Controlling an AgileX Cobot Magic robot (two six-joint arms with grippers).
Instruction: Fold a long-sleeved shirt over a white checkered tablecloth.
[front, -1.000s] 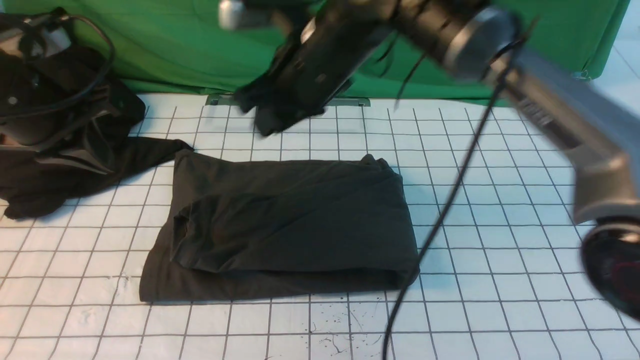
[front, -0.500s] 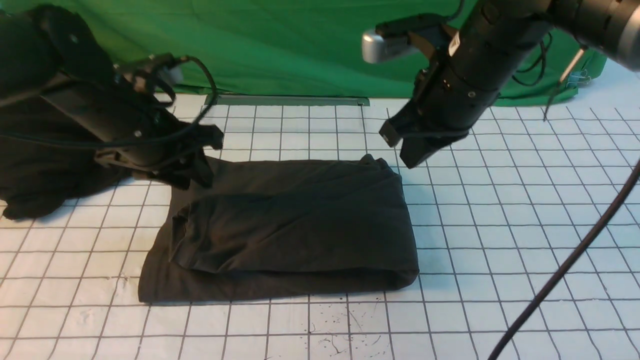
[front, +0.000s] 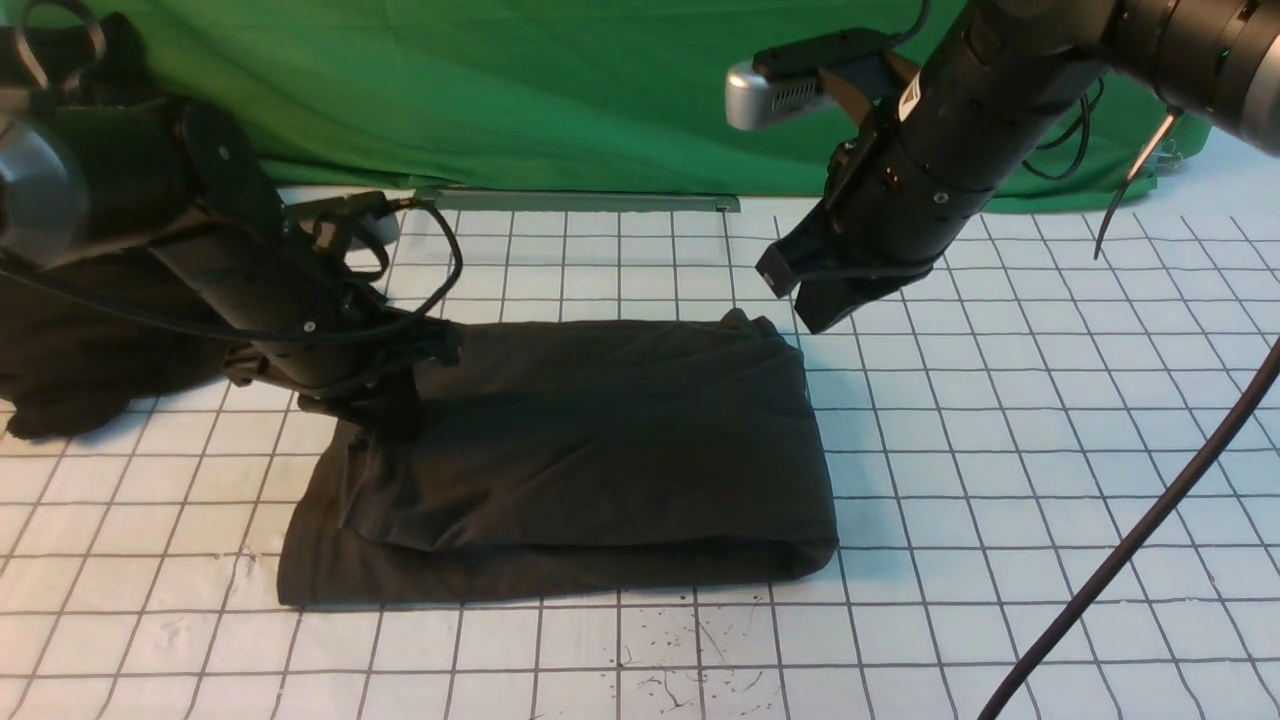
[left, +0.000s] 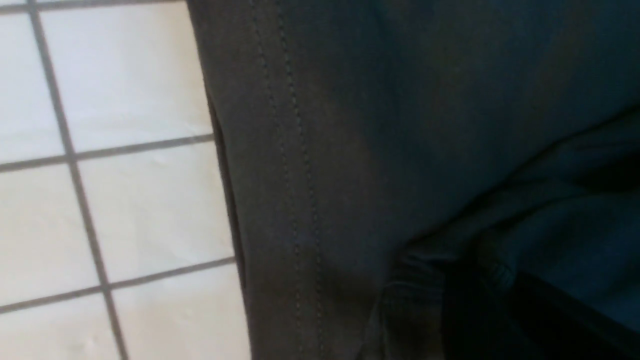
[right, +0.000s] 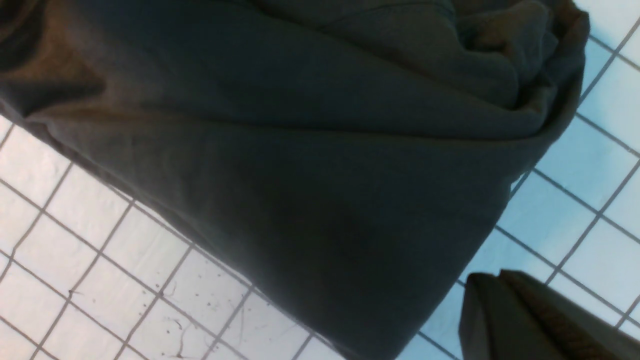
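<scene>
So the white checkered tablecloth (front: 1000, 450) covers the whole table, same as before, with the green backdrop (front: 550, 90) hanging behind it. The long-sleeved shirt (front: 600, 440) sits right in the middle of the cloth, folded into a chunky rectangle with the print hidden. Its shape is basically unchanged from a second ago. The other black garment heap (front: 70, 340) is still dumped at the far left edge.

The arms are where the action is. The right arm (front: 960, 130) was a blurry streak across the far middle a second ago. Now it's parked on the right side, and it has barely budged in the last half second. The left arm (front: 240, 270) was back over the heap a second ago, then reached the shirt's far left corner. Now it has dropped lower onto the shirt's left edge.

The left gripper (front: 395, 405) is down on the fabric there. In the left wrist view the cloth puckers up right at the dark finger, next to the stitched hem, so it looks pinched on a bit of the shirt. The right gripper (front: 815, 300) hovers high beside the shirt's right edge with its fingers pressed together and nothing in them. In its wrist view the finger is over bare tablecloth beside the shirt.

A dark cable (front: 1150, 520) dangles across the right side, further right than a second ago. A few dark specks (front: 680, 685) dot the near edge.
</scene>
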